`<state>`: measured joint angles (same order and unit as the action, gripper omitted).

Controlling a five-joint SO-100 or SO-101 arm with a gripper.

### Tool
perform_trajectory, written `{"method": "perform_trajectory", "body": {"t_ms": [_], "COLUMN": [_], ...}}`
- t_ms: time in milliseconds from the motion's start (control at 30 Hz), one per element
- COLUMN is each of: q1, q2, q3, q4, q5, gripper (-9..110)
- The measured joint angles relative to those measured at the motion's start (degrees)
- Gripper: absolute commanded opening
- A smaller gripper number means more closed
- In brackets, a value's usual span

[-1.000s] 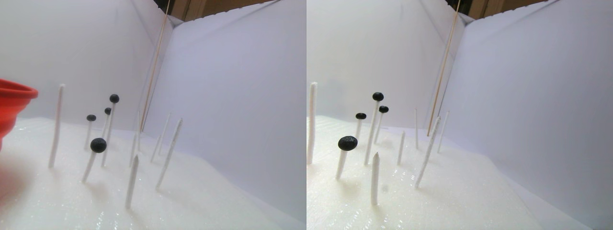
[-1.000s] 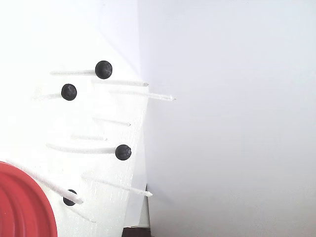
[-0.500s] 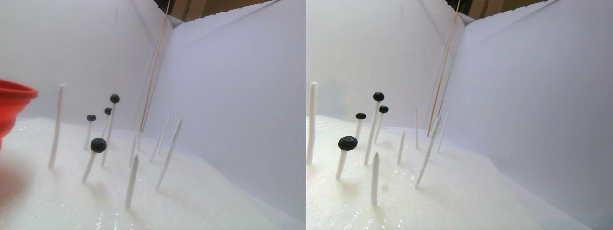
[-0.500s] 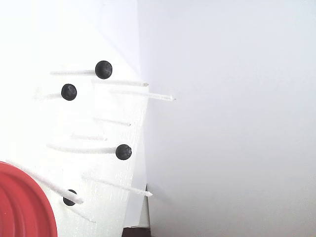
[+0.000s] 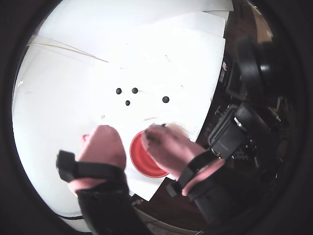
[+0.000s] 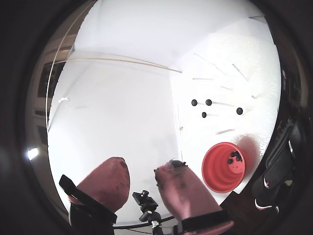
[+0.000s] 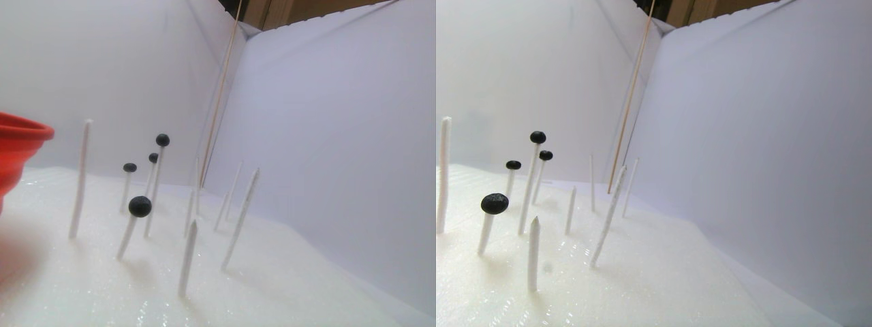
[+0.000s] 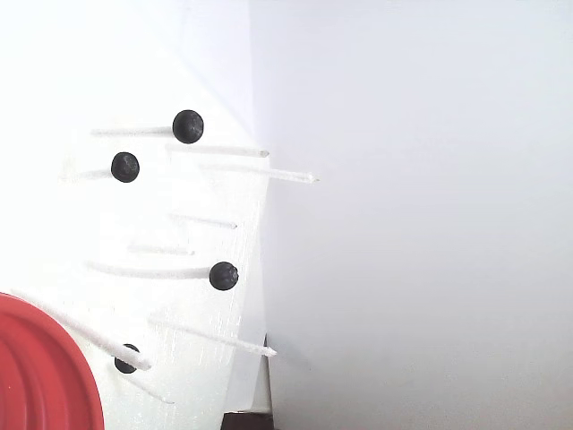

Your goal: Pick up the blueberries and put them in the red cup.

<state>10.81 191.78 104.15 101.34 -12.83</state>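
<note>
Several blueberries sit on top of thin white sticks: one in front (image 7: 139,206), others behind it (image 7: 162,139). From the fixed view they are dark balls (image 8: 188,126) (image 8: 224,276). In both wrist views they form a small cluster (image 5: 127,103) (image 6: 204,115). The red cup (image 6: 222,171) stands near the sticks, with small dark lumps inside; only its edge shows elsewhere (image 7: 17,146) (image 8: 40,376). My gripper (image 5: 129,137) (image 6: 142,169) hangs high above, open, pink fingertips (image 5: 102,147) apart and empty. The cup (image 5: 144,159) shows between them, far below.
Bare white sticks (image 7: 187,255) (image 8: 269,172) stand in the white foam base (image 7: 286,286). White walls (image 7: 327,136) close in the back and right. A thin wooden skewer (image 7: 221,88) leans in the corner. A small black camera mount (image 6: 143,198) sits below the gripper.
</note>
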Motion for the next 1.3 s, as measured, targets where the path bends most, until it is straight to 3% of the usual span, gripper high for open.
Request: {"method": "perform_trajectory", "body": {"t_ms": [700, 1300], "q1": [-3.3, -5.1], "q2": [-0.6, -8.3], "q3": [0.0, 4.2], "q4": [-3.6, -7.1], "q5": [-3.4, -22.9], "gripper": [10, 11]}}
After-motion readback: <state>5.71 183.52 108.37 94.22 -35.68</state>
